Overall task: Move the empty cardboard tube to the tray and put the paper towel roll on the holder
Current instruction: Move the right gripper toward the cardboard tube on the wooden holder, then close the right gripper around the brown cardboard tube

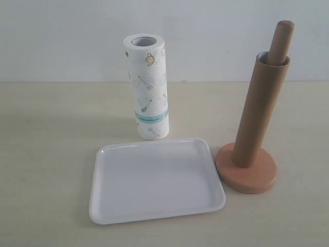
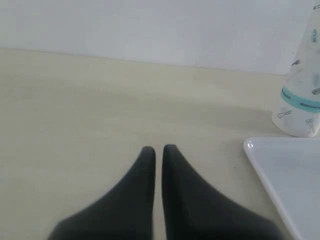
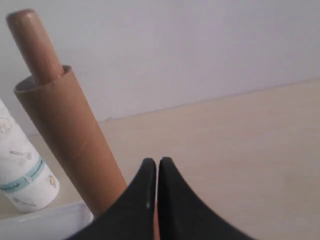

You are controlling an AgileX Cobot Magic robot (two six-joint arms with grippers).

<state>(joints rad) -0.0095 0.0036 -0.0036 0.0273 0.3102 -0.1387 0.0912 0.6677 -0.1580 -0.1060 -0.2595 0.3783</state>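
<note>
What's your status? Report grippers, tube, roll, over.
Left gripper shut, right gripper shut, both empty. Cardboard tube on the holder, not yet moved. Paper towel roll upright behind the tray. Nothing blocking the tube.

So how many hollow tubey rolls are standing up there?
2. The paper towel roll stands behind the tray; the empty cardboard tube sits over the post of the holder, right of the tray. None seems hidden.

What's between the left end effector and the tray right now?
Only bare table: the left wrist view shows nothing between the left end effector and the tray.
</note>
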